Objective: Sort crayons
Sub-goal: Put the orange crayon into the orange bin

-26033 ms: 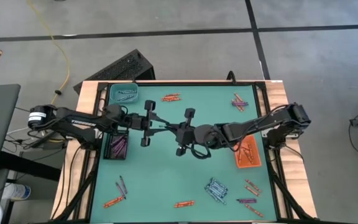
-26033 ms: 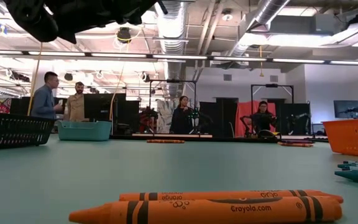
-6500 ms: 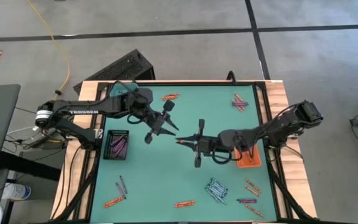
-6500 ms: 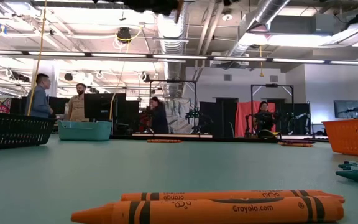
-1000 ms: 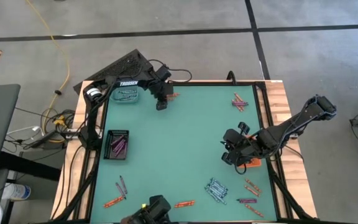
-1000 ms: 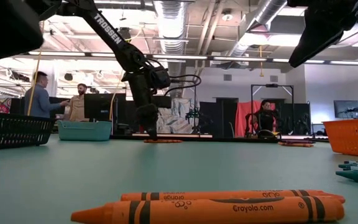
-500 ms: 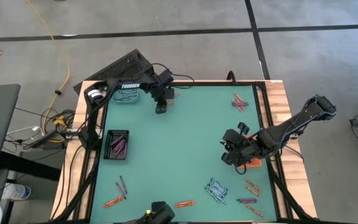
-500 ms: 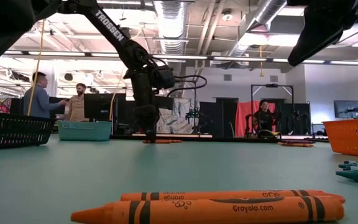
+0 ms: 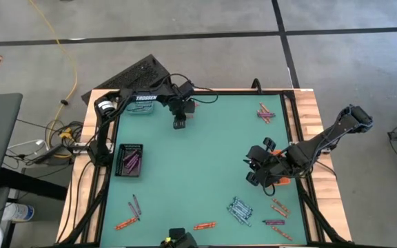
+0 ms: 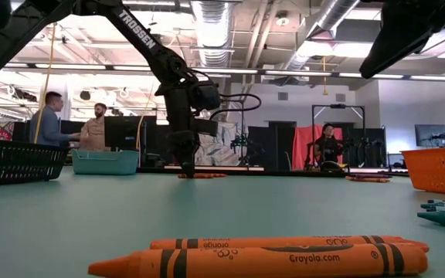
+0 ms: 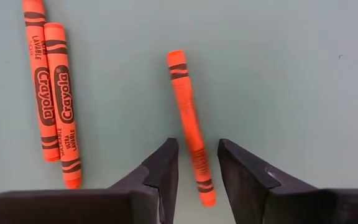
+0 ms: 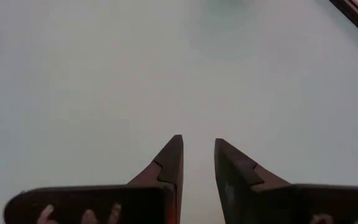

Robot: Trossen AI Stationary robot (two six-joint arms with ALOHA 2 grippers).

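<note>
Orange crayon straddled at the far edge of the green mat.

Orange wax is nearest in the low view, where two crayons [image 10: 269, 259] lie side by side at the front of the mat [image 9: 205, 158]; more crayons are scattered along the near edge and at the far right corner. Mid-table, beside the orange tray [image 9: 278, 180], the right gripper [image 9: 251, 169] is held above bare mat, its fingers a little apart with nothing seen between them. Farthest off, the left gripper [image 11: 196, 163] has been brought down over a single orange crayon [image 11: 190, 127], and its fingers, spread wide a second ago, are now drawn in on either side; whether the crayon is pinched yet cannot be told. A pair of orange crayons [image 11: 53, 87] is left just beside it. The pick-up seems under way; carrying to the orange tray is judged next.
</note>
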